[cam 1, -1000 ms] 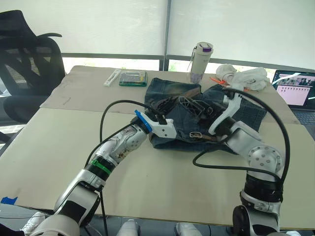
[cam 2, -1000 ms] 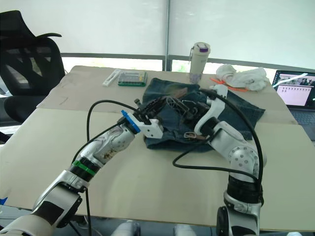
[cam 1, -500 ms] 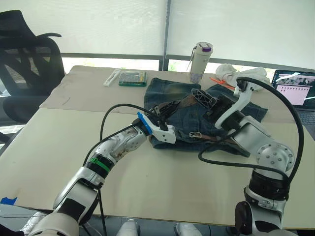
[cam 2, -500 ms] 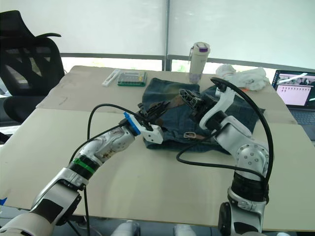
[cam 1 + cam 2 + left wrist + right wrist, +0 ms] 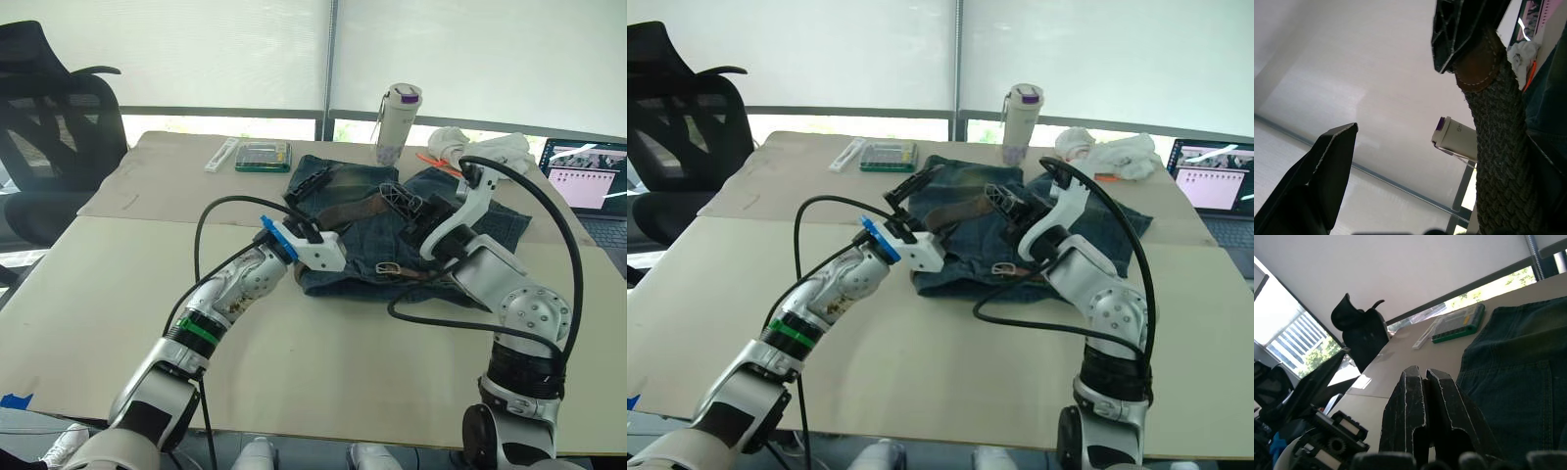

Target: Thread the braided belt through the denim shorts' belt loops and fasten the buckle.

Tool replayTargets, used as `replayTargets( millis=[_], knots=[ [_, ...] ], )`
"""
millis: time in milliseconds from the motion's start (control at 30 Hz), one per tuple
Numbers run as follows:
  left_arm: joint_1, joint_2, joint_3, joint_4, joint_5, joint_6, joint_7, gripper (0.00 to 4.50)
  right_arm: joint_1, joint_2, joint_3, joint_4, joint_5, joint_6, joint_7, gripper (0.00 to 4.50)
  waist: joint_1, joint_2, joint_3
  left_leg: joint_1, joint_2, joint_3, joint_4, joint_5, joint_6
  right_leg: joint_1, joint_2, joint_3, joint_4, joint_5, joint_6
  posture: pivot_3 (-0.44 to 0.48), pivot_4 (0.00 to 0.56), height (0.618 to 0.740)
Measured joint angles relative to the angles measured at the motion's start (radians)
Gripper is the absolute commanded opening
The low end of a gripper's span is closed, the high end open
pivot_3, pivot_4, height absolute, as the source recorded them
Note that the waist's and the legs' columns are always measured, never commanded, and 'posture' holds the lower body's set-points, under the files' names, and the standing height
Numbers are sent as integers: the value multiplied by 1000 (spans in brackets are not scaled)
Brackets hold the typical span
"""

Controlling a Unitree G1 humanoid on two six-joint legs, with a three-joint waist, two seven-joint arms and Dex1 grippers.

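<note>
The denim shorts (image 5: 490,223) lie flat at the middle of the table. Across them the braided belt (image 5: 348,209) stretches in the air from my left gripper to my right one. Lower down, its silver buckle (image 5: 389,266) rests on the shorts' near edge. My right gripper (image 5: 394,194) is shut on the belt's brown leather tip (image 5: 1476,68). My left gripper (image 5: 919,201) is open at the shorts' left edge. The strap runs beside one finger, and the other finger (image 5: 1317,186) stands well apart. I cannot make out any belt loops.
At the table's far side stand a white bottle with a purple lid (image 5: 400,122), a white cloth bundle (image 5: 480,152), a green box (image 5: 265,155) and a white strip (image 5: 223,154). An open laptop (image 5: 588,176) sits at the far right, a black office chair (image 5: 54,117) at the left.
My right gripper has shut on the belt's tip. My left gripper has let go of the belt and opened wide.
</note>
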Motion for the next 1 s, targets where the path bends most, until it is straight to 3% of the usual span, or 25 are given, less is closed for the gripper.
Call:
replayTargets(
  millis=[100, 267, 433, 633, 733, 1000],
  knots=[
    [73, -78, 37, -86, -242, 104, -151, 4479, -18, 11, -7, 20, -14, -39, -23, 0, -1, 0, 0, -1, 0, 0, 0, 0, 0, 0, 0, 0, 0, 0, 0, 0, 150, 737],
    [135, -205, 131, -314, -704, 495, -359, 4479, -22, 33, -5, 57, -35, -84, -32, 0, -12, 0, 0, -1, 0, -1, 1, 0, 0, 0, 0, 0, 0, 0, 0, 0, 150, 737],
    [161, -239, 219, -470, -1121, 954, -445, 4479, -22, 51, -16, 60, -30, -113, -41, 0, -30, 0, 0, 1, 1, -1, 1, 0, 1, 0, 1, 0, 2, 0, 0, 0, 150, 737],
    [172, -305, 357, -487, -1553, 1326, -411, 4479, -22, 74, -24, 52, 8, -116, -44, 0, -43, 1, 0, 1, 1, -2, 1, 1, 1, 0, 1, 0, 4, 0, 0, 0, 150, 737],
    [170, -362, 454, -425, -1699, 1391, -315, 4479, -22, 78, -24, 39, 40, -116, -44, 0, -42, 1, 0, 2, 0, -2, 1, 1, 1, 0, 1, 0, 4, 0, 0, 0, 150, 737],
    [120, -451, 571, -315, -1836, 1406, -190, 4479, -6, 77, -24, -10, 178, -113, -77, 0, -35, 1, 0, 0, 0, -1, 1, 1, 1, 1, 1, 0, 0, 0, 0, 0, 150, 737]
  ],
)
